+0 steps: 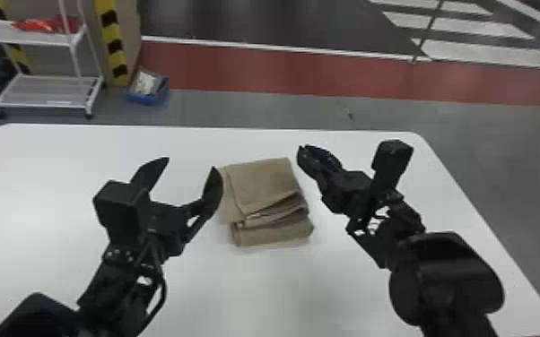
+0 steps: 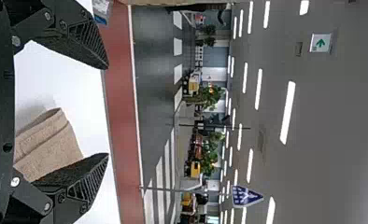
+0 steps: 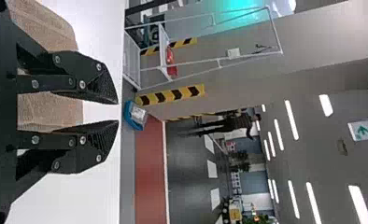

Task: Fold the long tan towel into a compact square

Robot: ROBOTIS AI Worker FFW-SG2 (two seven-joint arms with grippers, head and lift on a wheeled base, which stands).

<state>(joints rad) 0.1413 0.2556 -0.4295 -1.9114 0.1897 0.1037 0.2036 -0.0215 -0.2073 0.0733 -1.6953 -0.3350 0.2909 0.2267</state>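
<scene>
The tan towel lies folded in a layered stack at mid-table, its near side showing several uneven folds. My left gripper stands open left of it, with one finger by the towel's left edge. To the towel's right, near its far right corner, is my right gripper, its fingers a narrow gap apart. In the left wrist view, part of the towel shows behind the open left gripper. The right wrist view has the towel behind the right gripper, nothing between its fingertips.
The white table has rounded far corners, with bare surface left of and in front of the towel. Beyond its far edge stand a white rack and a blue bin on the floor.
</scene>
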